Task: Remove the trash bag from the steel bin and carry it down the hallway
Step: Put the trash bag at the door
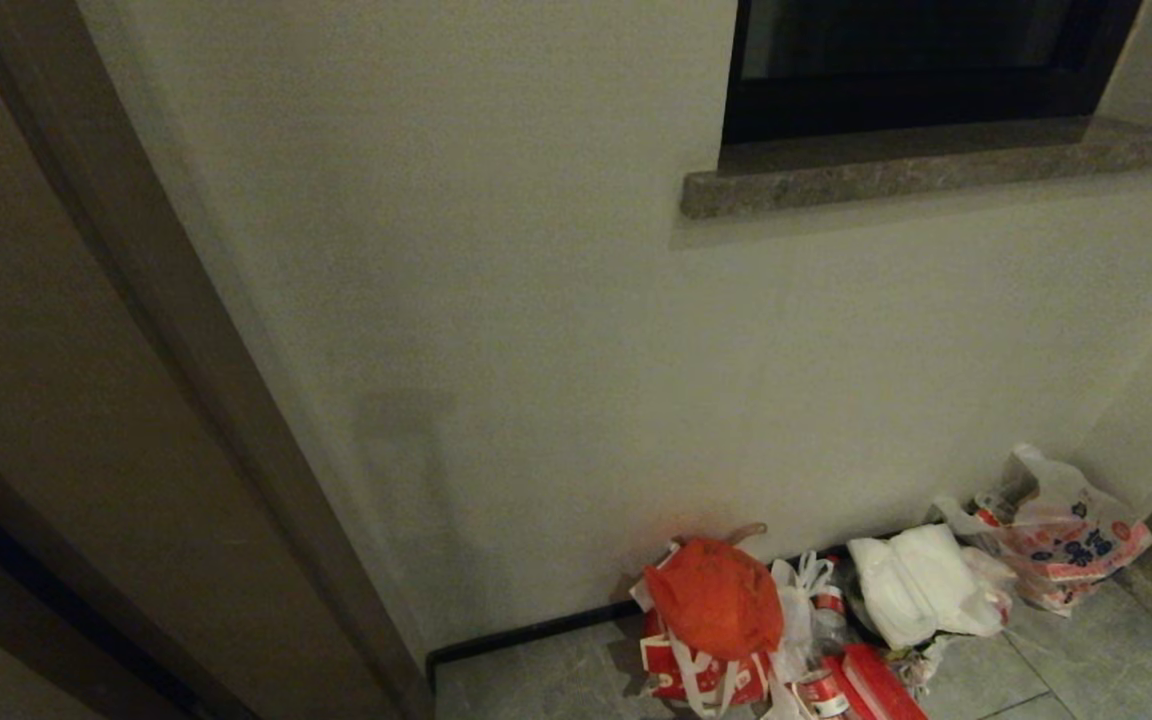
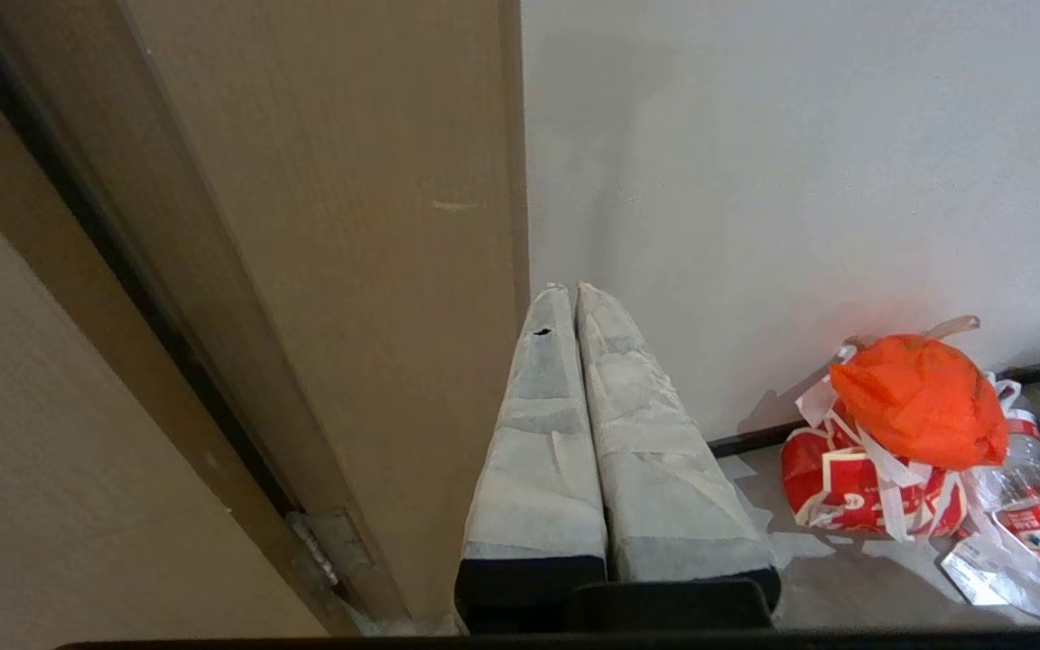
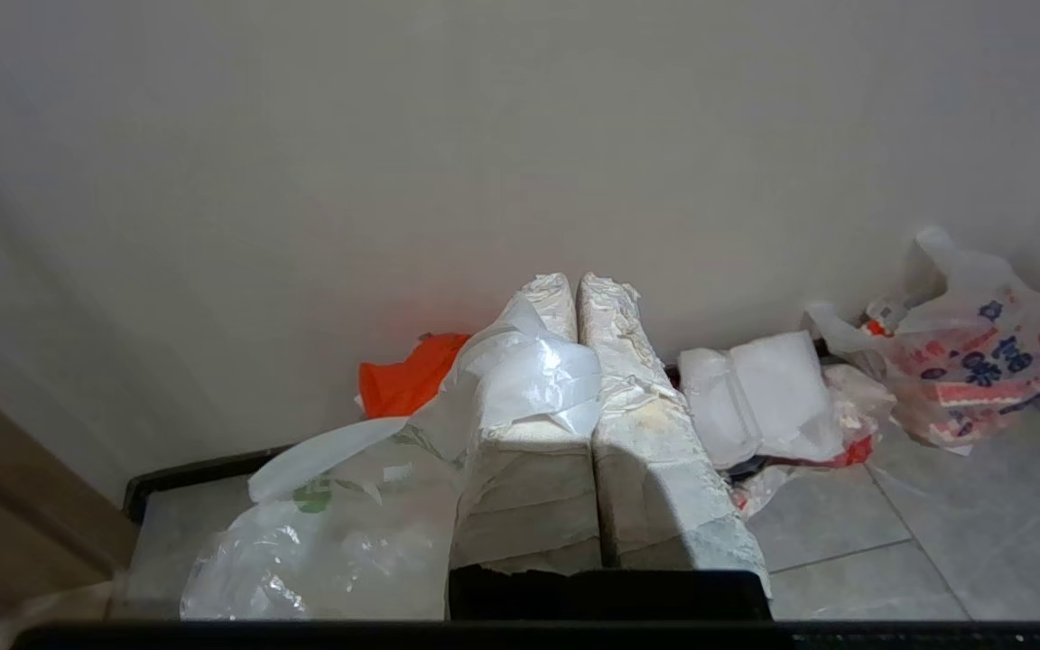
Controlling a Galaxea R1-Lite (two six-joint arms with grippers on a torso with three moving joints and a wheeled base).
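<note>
Trash bag [image 3: 330,533]: thin whitish plastic, one handle loop pinched in the clenched right gripper [image 3: 577,289], body hanging beside and below its fingers.

Head view: neither arm visible; cream wall [image 1: 536,350], stone window sill [image 1: 936,165], door frame [image 1: 186,350]; orange-red bag [image 1: 716,598], white folded bag [image 1: 921,585] and printed bag [image 1: 1071,540] on grey floor tiles [image 1: 1086,660].

Left wrist view: left gripper [image 2: 571,293] clenched on nothing, door frame just beside it; orange-red bag and red carton [image 2: 854,483] off to one side.

Right wrist view: orange-red bag partly hidden behind the gripper; white folded bag and printed bag beyond its far side.
</note>
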